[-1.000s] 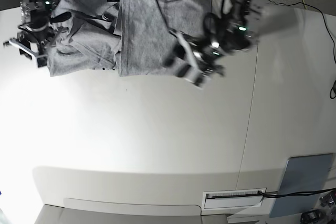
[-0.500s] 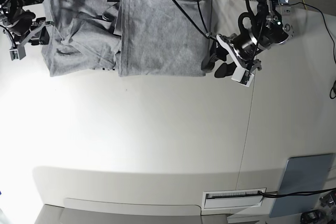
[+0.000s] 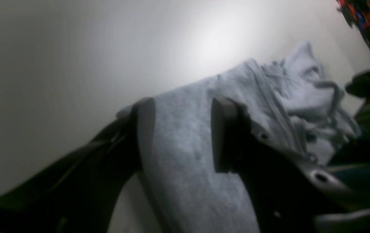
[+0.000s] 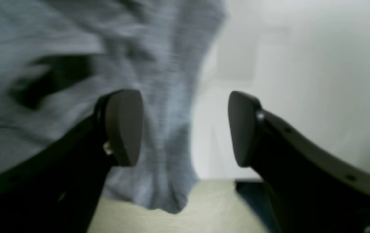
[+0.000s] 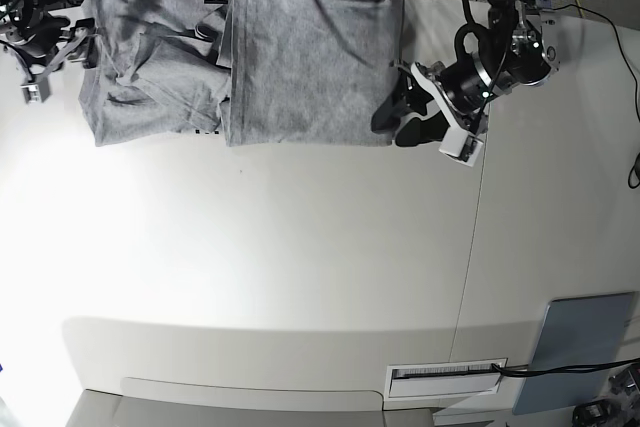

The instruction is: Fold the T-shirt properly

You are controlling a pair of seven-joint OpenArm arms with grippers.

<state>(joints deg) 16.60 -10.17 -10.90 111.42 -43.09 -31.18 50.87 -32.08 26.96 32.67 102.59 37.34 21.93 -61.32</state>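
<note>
The heather-grey T-shirt lies at the table's far edge, its right part folded flat over a crumpled left part where black lettering peeks out. My left gripper is at the shirt's right edge. In the left wrist view it stands open, and the T-shirt fills the gap between its dark fingers. My right gripper is just off the shirt's left edge. In the blurred right wrist view it is open wide, with the T-shirt behind its left finger and the gap.
The white table stretches toward the near side, with a seam down its right part. A grey-blue flat panel lies at the near right corner beside a white labelled strip. Cables run along the back edge.
My right gripper has drawn off to the left from above the shirt's left edge and opened wider. My left gripper left the folded part and moved right to the right edge.
</note>
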